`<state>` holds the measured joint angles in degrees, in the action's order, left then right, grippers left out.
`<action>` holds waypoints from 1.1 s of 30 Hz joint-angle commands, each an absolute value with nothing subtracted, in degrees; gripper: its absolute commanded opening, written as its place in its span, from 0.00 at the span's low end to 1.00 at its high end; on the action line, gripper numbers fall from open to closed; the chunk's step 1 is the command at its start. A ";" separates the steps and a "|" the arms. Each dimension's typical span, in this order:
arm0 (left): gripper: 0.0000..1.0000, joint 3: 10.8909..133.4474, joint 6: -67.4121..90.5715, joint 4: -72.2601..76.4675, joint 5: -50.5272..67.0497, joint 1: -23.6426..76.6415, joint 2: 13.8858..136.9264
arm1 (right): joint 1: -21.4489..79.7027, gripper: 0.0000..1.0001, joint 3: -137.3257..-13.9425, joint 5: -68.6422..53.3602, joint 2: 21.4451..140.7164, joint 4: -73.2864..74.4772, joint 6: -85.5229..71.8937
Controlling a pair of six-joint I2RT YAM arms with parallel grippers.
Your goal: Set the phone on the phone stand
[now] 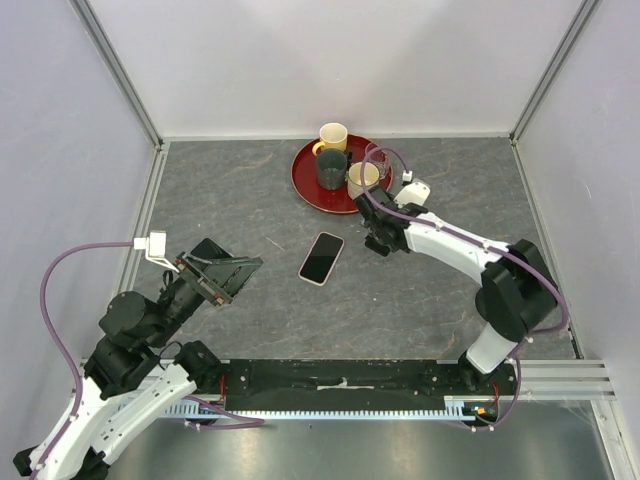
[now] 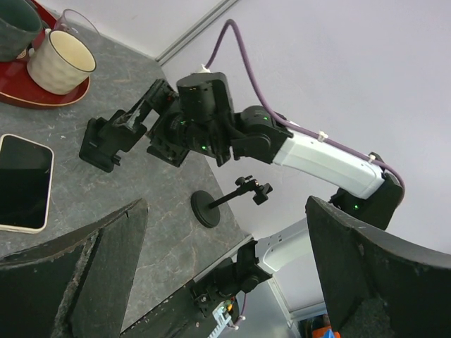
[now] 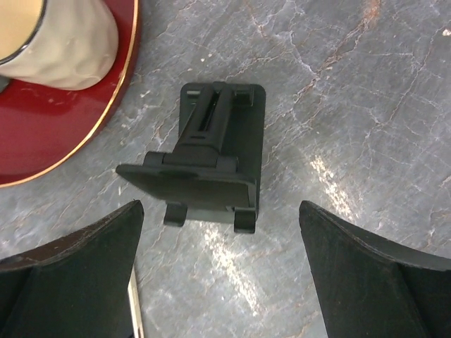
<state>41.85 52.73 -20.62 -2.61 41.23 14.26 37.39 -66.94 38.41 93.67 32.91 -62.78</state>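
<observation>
The phone [image 1: 321, 258] lies flat and screen up in the middle of the table, also at the left edge of the left wrist view [image 2: 21, 183]. A black round disc with a tilted post and holder stands on the table beyond the right arm; the top view does not show it. My right gripper [image 1: 380, 240] [image 3: 220, 211] hangs open just right of the phone, over the phone stand, a small black folding piece [image 3: 211, 169], holding nothing. My left gripper [image 1: 225, 265] [image 2: 225, 211] is open and empty, left of the phone.
A red tray [image 1: 305, 185] at the back centre carries a yellow mug [image 1: 333, 137], a dark green mug [image 1: 331, 170] and a cream mug [image 1: 362, 178]. White walls enclose the table on three sides. The folding piece lies close to the tray's rim [image 3: 106, 120].
</observation>
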 commanded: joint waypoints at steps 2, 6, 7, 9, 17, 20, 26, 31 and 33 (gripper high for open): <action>0.99 42.01 54.75 -18.81 -1.67 41.13 14.24 | 37.62 0.98 -71.89 43.77 98.34 35.07 -64.43; 0.98 42.36 55.28 -19.16 -1.05 41.05 13.71 | 37.53 0.96 -71.90 43.95 99.23 33.58 -63.02; 0.98 42.28 55.37 -19.42 -1.05 41.04 13.28 | 37.53 0.95 -71.63 43.68 99.23 33.23 -62.93; 0.98 42.19 55.28 -19.77 -1.75 41.04 12.75 | 37.62 0.92 -71.19 43.25 99.14 31.91 -61.97; 0.98 41.92 55.55 -19.87 -1.76 41.13 13.00 | 37.62 0.31 -66.63 42.54 95.89 27.78 -56.26; 0.98 41.75 54.41 -19.95 -1.58 41.13 13.18 | 38.05 0.00 -64.78 42.27 92.13 26.63 -52.13; 0.98 40.96 53.44 -21.88 -2.28 41.13 13.36 | 40.69 0.00 -59.68 42.65 83.78 24.27 -44.06; 0.98 39.73 54.14 -21.97 -2.20 41.05 12.31 | 40.87 0.14 -51.43 36.31 76.91 14.36 -34.65; 0.98 39.46 54.23 -21.97 -1.93 41.13 12.04 | 40.52 0.56 -49.14 36.74 74.71 12.75 -34.80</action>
<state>40.03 53.69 -21.50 -2.46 41.23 12.69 40.88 -53.60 38.89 78.72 20.56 -41.41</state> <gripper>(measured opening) 0.979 0.268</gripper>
